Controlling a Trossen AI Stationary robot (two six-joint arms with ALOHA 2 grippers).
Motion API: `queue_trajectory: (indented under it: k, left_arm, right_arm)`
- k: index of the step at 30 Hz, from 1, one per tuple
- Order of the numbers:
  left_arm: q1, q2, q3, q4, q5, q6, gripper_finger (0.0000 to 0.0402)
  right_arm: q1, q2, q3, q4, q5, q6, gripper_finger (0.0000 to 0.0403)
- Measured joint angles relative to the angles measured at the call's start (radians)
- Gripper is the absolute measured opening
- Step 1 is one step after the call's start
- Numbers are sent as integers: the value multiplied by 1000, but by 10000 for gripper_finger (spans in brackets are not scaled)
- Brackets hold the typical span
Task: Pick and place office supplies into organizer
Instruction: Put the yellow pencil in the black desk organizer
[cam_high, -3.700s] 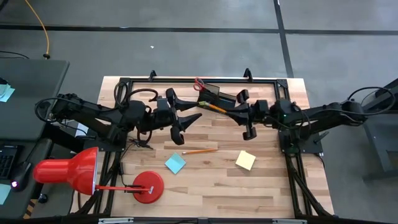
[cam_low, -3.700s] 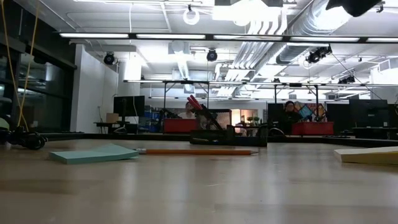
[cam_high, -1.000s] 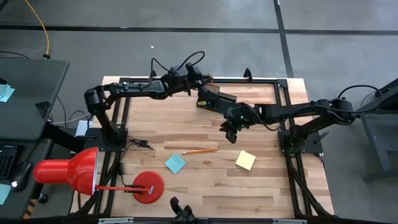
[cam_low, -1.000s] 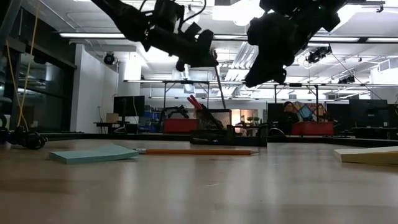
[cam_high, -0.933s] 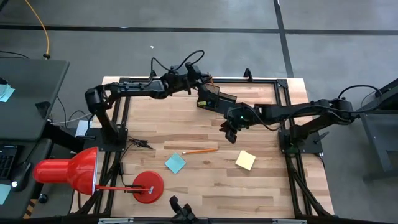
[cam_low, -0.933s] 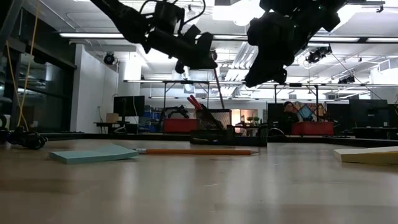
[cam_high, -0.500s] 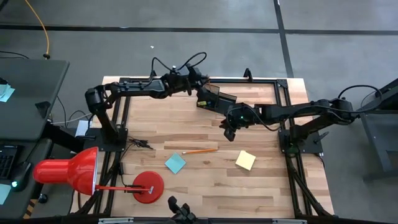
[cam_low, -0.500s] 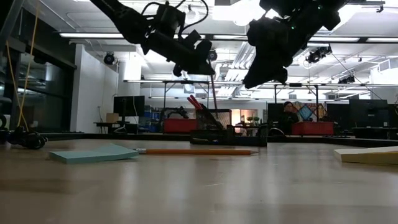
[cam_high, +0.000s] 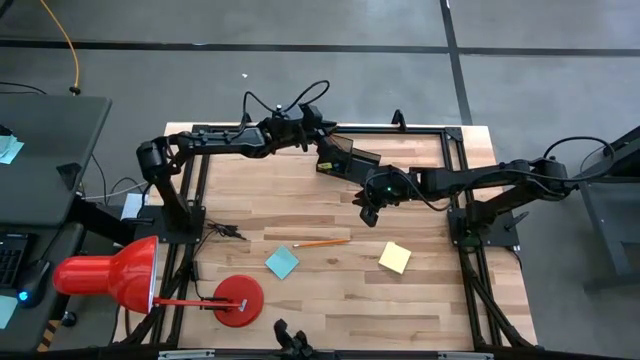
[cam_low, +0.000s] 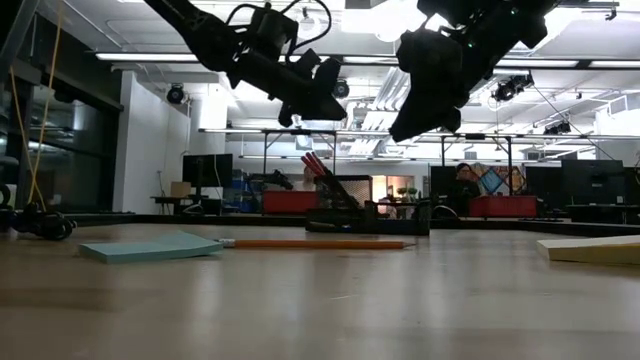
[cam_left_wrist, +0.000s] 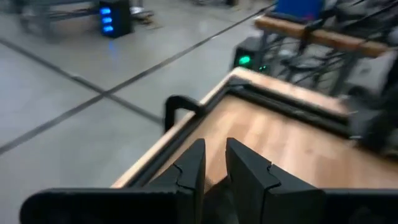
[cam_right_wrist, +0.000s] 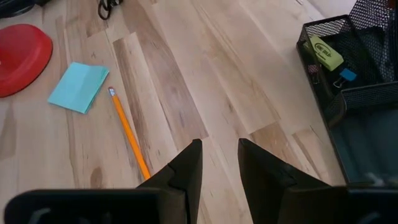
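- The left gripper (cam_high: 318, 128) is hovering over the table's (cam_high: 330, 310) far edge beside the organizer (cam_high: 347, 157), its fingers (cam_left_wrist: 245, 171) parted by a narrow gap; whether they are pinching anything cannot be told.
- The right gripper (cam_high: 368, 213) is hanging above bare wood just in front of the organizer, fingers (cam_right_wrist: 261, 168) slightly apart and holding nothing.
- The organizer is sitting at the far middle, red-handled scissors (cam_low: 313, 166) sticking up from it.
- A blue sticky-note pad (cam_high: 281, 263) and a yellow sticky-note pad (cam_high: 394, 257) are lying well apart near the front.
- An orange pencil (cam_high: 322, 243) is lying between the pads.
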Motion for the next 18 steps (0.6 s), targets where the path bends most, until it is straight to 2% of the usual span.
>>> queue_trajectory:
  k: [4, 8, 11, 14, 18]
  left_arm:
    - [0, -4, 0, 82, 180, -40, 48]
    - [-2, -5, 1, 69, 304, -63, 48]
    - [0, -5, 1, 12, 358, -73, 45]
    - [0, -5, 0, -87, 398, -79, 40]
    - [-33, -31, -1, -169, 379, -25, 30]
  right_arm:
    - [0, 5, 0, 0, 14, -52, 94]
    - [1, 14, 0, -91, 79, -103, 94]
    - [1, 16, 0, -179, 87, -64, 94]
    - [6, 15, -8, -173, 108, 45, 94]
    - [55, 14, -52, -10, 37, 8, 94]
